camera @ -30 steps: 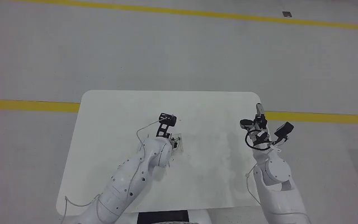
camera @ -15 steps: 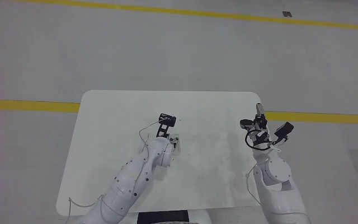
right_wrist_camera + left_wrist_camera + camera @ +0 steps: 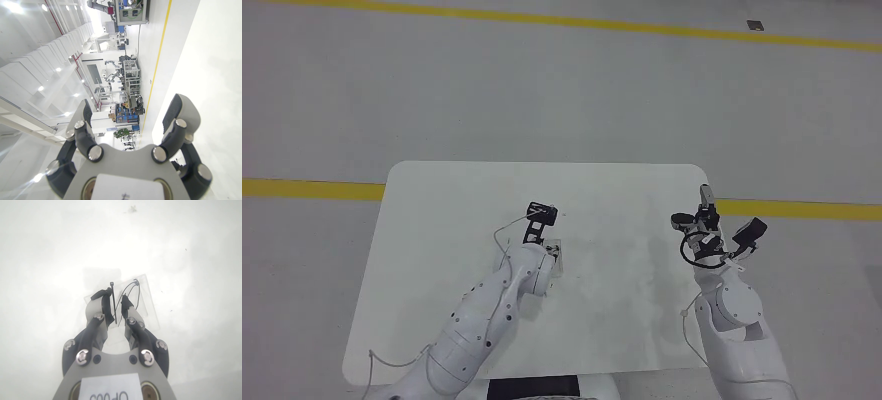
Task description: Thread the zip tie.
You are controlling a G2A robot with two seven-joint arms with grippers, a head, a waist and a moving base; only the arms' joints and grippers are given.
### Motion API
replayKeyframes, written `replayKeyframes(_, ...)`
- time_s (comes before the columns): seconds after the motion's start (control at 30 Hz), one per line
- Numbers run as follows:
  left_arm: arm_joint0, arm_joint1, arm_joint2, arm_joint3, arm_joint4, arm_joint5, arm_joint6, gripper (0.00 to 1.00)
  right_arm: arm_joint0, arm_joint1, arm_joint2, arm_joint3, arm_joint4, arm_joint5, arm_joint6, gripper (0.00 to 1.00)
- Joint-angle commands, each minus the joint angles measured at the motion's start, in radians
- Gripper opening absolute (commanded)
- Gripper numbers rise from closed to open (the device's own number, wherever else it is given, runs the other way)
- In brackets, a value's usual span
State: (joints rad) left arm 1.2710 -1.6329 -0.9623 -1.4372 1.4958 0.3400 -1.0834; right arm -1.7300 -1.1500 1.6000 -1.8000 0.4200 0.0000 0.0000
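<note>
A straight black zip tie (image 3: 113, 303) lies on a small clear plastic plate (image 3: 150, 311) on the white table (image 3: 442, 220). Beside it on the plate is a second black zip tie (image 3: 134, 289), bent into a loop. My left gripper (image 3: 113, 296) hangs just above the plate, open. Its tape-wrapped fingertips (image 3: 103, 294) stand either side of the straight tie, which runs close along one finger. In the top view the plate (image 3: 558, 256) sits near the table's middle under the left wrist. My right gripper (image 3: 131, 104) is open and empty, raised at the table's right edge (image 3: 694, 208).
The tabletop around the plate is bare white, with a few dark specks (image 3: 132, 208). The table's right edge (image 3: 710, 240) runs just beside the right arm. A yellow floor line (image 3: 302, 188) passes behind the table.
The left arm has shifted slightly toward the right over the plate. The right arm has not moved.
</note>
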Motion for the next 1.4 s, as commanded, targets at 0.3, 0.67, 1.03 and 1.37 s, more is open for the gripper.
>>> replayKeyframes(0.3, -0.014, -0.008, -0.005, 0.033, 0.000, 0.000, 0.008, 0.16, 0.000, 0.000, 0.000, 0.000, 0.000, 0.000, 0.000, 1.00)
replayKeyframes(0.67, -0.014, -0.013, -0.010, 0.043, 0.004, 0.000, 0.012, 0.00, 0.000, 0.000, 0.000, 0.000, 0.000, 0.000, 0.000, 1.00)
replayKeyframes(1.03, -0.005, -0.015, -0.014, 0.037, 0.014, 0.000, 0.010, 0.06, 0.000, 0.000, 0.000, 0.000, 0.000, 0.000, 0.000, 1.00)
replayKeyframes(1.37, 0.006, -0.018, -0.016, 0.025, 0.032, 0.000, 0.004, 0.21, 0.000, 0.000, 0.000, 0.000, 0.000, 0.000, 0.000, 1.00)
